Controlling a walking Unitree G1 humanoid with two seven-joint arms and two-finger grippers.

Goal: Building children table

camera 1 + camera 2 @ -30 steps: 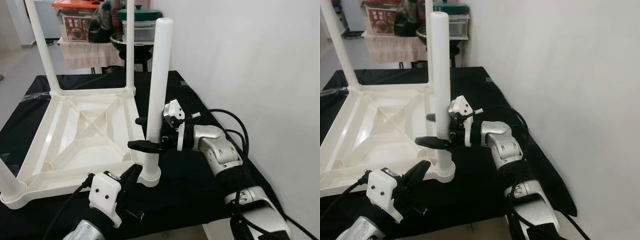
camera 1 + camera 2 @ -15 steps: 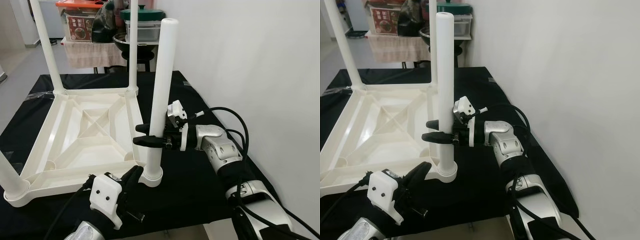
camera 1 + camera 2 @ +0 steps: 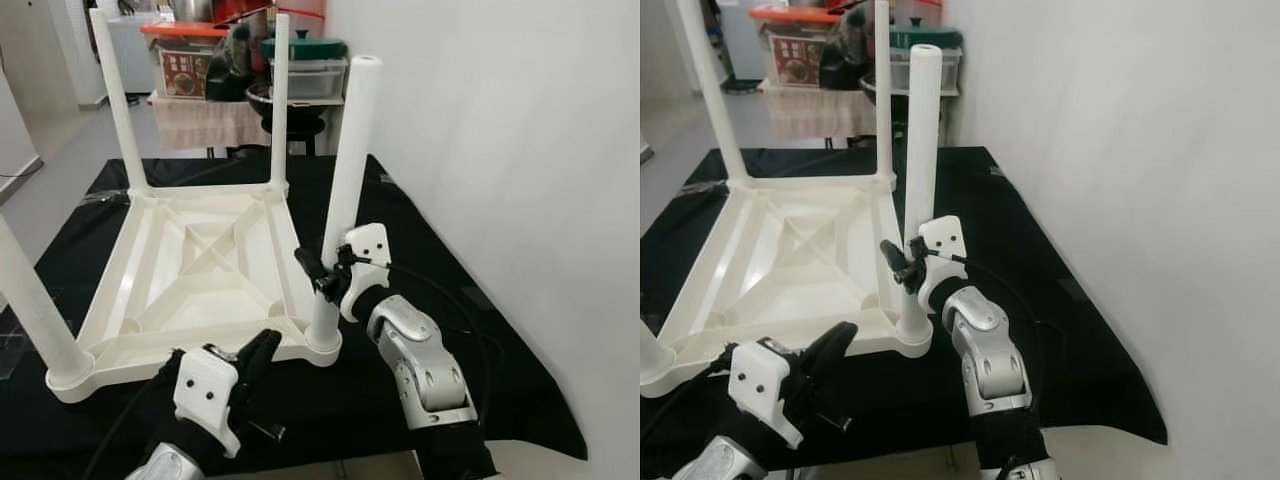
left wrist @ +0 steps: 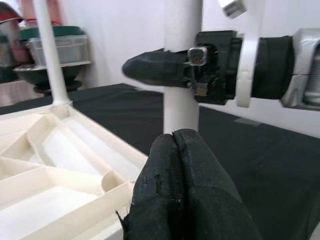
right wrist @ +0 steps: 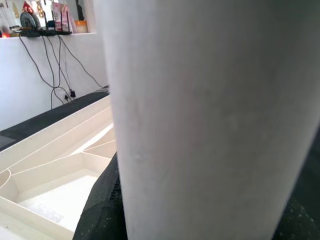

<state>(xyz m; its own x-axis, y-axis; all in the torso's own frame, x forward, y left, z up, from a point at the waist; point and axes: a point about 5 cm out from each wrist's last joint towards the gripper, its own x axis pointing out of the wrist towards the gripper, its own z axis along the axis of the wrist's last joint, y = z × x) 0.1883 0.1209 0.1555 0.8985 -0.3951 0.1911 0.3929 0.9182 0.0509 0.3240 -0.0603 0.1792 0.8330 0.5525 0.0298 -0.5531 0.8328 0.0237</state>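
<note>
- While the white plastic table [image 3: 190, 270] is lying upside down on the black cloth [image 3: 420, 270], the right gripper [image 3: 322, 280] is clamping its two black fingers on the near right leg [image 3: 343, 190], low down just above the corner socket [image 3: 322, 342].
- Gripping that low is probably giving it the firmest push for seating the leg, which is leaning slightly and may not be fully home.
- The left gripper [image 3: 255, 365] is staying empty with its fingers pressed together near the table's near edge.
- Three other legs are already standing in their corners: two at the far side [image 3: 115, 100] [image 3: 279, 95] and one at the near left [image 3: 35, 310].
- The wall [image 3: 500, 150] is running close along the right, so the right arm is getting little room to swing out that way.
- Open cloth is lying in front of and to the right of the socket, and the near edge of the cloth is sitting close under both arms.
- Boxes and pots [image 3: 240, 60] are crowding a stand behind the table, well apart from the work.
</note>
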